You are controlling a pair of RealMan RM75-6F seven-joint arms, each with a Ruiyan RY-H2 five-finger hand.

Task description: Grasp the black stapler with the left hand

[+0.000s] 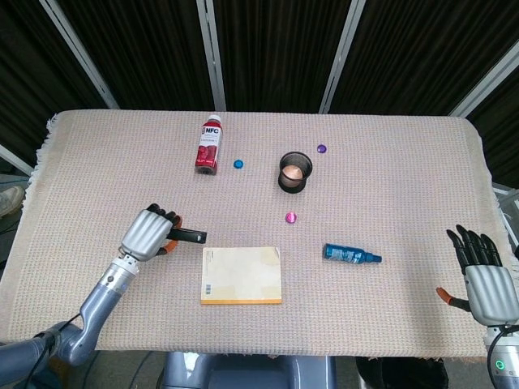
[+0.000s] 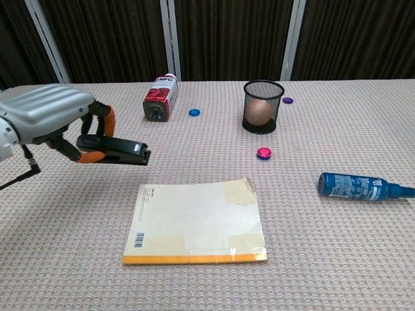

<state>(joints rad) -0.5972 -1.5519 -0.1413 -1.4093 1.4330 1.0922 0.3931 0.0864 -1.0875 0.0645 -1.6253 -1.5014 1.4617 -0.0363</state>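
Left hand (image 2: 55,120) grips the slim black stapler (image 2: 123,150), apparently lifted near the tabletop's left edge; grasp looks done

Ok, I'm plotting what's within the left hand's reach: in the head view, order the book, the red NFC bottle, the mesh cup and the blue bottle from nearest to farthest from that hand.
Measured from the left hand, which holds the black stapler:
1. Book, just to its right, at the near edge.
2. Red NFC bottle, toward the far side.
3. Mesh cup, center, far side.
4. Blue bottle, right of the book.

Silver-backed left hand (image 2: 55,116) with black, orange-padded fingers (image 2: 104,116).
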